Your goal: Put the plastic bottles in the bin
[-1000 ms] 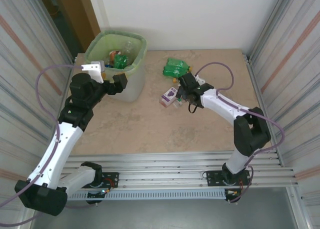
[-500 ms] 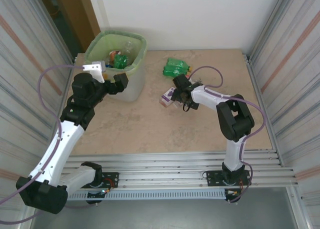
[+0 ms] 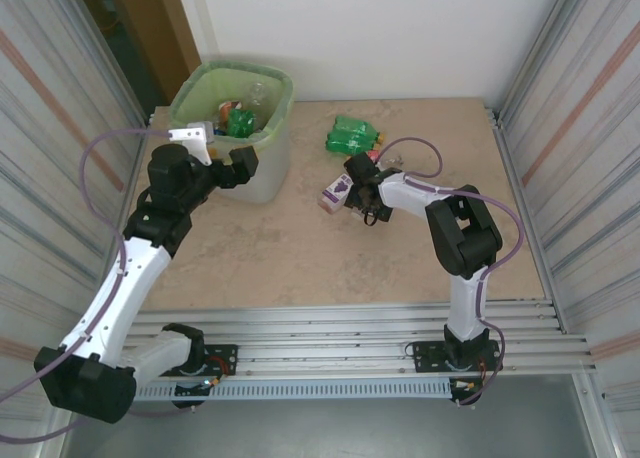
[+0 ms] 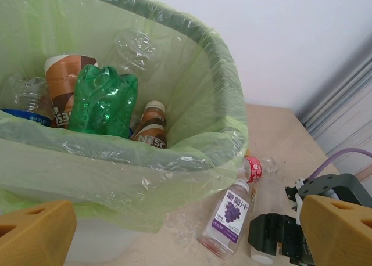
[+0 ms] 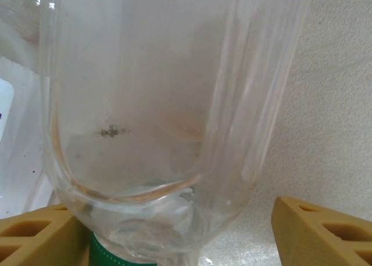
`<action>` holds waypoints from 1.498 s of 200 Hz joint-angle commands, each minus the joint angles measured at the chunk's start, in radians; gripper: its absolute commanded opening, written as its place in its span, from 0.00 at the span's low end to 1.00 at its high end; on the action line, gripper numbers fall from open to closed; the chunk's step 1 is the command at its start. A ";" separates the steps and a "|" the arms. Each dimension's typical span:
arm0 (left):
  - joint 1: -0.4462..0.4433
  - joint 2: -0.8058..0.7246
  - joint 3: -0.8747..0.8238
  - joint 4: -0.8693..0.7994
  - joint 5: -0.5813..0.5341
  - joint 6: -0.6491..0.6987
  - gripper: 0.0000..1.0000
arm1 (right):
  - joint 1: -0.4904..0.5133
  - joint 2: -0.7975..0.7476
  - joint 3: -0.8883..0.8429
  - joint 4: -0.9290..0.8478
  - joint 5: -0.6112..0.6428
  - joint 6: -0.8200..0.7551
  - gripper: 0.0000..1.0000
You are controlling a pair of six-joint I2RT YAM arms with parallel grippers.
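**A:** Why does the left gripper (image 3: 226,150) sit by the translucent whitish bin with the light green bag (image 3: 190,90)?

**B:** It looks parked out of the other arm's way. Its yellow fingers (image 4: 35,234) are spread wide with nothing between them, just beside the bin's near wall.

**A:** What's in the bin?

**B:** A crushed green plastic bottle (image 4: 104,100), a brown-labelled bottle (image 4: 152,129) and some clear ones. I'd judge most of the job is done.

**A:** And what's left outside it?

**B:** A crumpled green bottle (image 3: 355,135) lies towards the back of the beige tabletop (image 3: 300,268). Nearer the middle, a small clear bottle with a purple grape label (image 3: 338,190) lies on its side. Just beside that is a clear plastic bottle (image 5: 157,92), which looks like the one being picked.

**A:** Where is it relative to the right gripper (image 3: 354,192)?

**B:** Between the jaws. The gripper is down at table level, straddling the bottle's body. In the wrist view one finger (image 5: 35,231) seems to touch the bottle's wall. The other (image 5: 319,231) stands apart, with bare table showing in the gap.

**A:** So it isn't grasped?

**B:** Not clamped, no; the hand is still closing around it. Straddling makes sense, since a bottle lying flat has to be squeezed across its width.

**A:** Any risk?

**B:** The purple-labelled bottle lies right alongside, so it could get nudged or caught as well.
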 commanded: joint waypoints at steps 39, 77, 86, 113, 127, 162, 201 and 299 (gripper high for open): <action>-0.003 0.006 -0.006 0.040 0.023 -0.020 0.99 | -0.012 0.014 -0.039 0.005 0.004 0.017 0.57; -0.002 0.000 -0.012 0.040 0.018 -0.028 0.99 | -0.012 0.009 -0.068 0.010 0.004 0.017 0.49; -0.002 0.000 -0.012 0.042 0.019 -0.031 0.99 | -0.012 0.003 -0.077 0.010 0.007 0.015 0.47; -0.003 0.000 -0.015 0.048 0.017 -0.045 0.99 | -0.012 -0.023 -0.111 0.018 0.020 0.010 0.38; -0.003 -0.001 -0.017 0.052 0.019 -0.048 0.99 | -0.012 -0.046 -0.130 0.021 0.026 0.002 0.32; -0.002 -0.006 -0.017 0.051 0.018 -0.053 0.99 | -0.003 -0.135 -0.182 0.024 0.063 -0.025 0.22; -0.003 -0.018 -0.011 0.046 0.029 -0.060 0.99 | 0.034 -0.284 -0.232 0.019 0.145 -0.063 0.13; -0.128 -0.012 0.074 0.044 0.067 -0.016 0.99 | 0.226 -0.712 -0.330 0.304 0.205 -0.358 0.10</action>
